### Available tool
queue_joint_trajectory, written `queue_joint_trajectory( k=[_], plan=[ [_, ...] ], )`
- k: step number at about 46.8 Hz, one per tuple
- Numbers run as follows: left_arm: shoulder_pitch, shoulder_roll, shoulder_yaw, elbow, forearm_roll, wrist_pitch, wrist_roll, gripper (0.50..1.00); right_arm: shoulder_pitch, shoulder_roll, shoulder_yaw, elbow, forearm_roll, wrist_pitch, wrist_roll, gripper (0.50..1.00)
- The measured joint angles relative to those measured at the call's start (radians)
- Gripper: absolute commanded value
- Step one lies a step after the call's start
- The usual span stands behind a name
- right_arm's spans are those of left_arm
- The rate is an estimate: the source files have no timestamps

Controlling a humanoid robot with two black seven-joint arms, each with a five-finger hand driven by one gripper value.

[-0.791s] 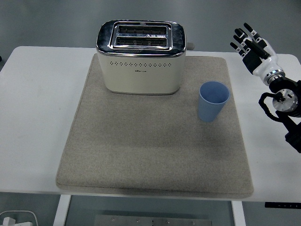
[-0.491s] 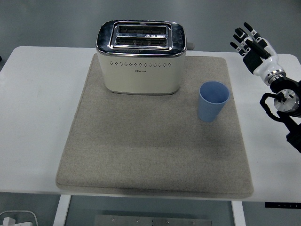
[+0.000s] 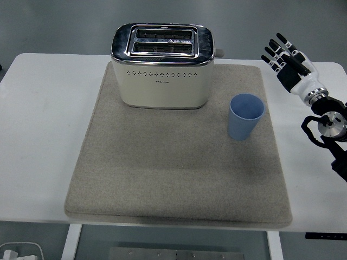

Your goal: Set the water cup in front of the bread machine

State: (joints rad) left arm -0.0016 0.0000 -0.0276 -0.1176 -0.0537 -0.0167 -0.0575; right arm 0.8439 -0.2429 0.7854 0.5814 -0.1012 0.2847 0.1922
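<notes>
A light blue water cup (image 3: 245, 116) stands upright and empty on the grey mat (image 3: 173, 162), to the right of and slightly nearer than the cream toaster (image 3: 162, 66). The toaster sits at the mat's far edge with its two slots facing up. My right hand (image 3: 286, 61) hovers over the table's far right, up and to the right of the cup, fingers spread and holding nothing. It is well apart from the cup. The left arm is out of view.
The white table (image 3: 43, 124) extends bare to the left of the mat. The mat's front half, in front of the toaster, lies flat and unoccupied. A white power strip (image 3: 19, 252) shows on the floor at bottom left.
My right hand has shifted slightly, its wrist drifting right and down and the fingers tilting a little leftward. The cup and toaster have not moved.
</notes>
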Motion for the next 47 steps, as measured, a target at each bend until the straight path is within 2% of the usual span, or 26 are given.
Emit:
queue_joint_trajectory(
  k=[17, 47],
  plan=[
    [0.000, 0.000, 0.000, -0.001, 0.000, 0.000, 0.000, 1.000, -0.028, -0.059, -0.005, 0.000, -0.006, 0.145, -0.002, 0.930],
    [0.000, 0.000, 0.000, -0.001, 0.000, 0.000, 0.000, 1.000, -0.053, -0.089, -0.015, 0.007, -0.160, 0.285, 0.010, 0.930]
  ],
)
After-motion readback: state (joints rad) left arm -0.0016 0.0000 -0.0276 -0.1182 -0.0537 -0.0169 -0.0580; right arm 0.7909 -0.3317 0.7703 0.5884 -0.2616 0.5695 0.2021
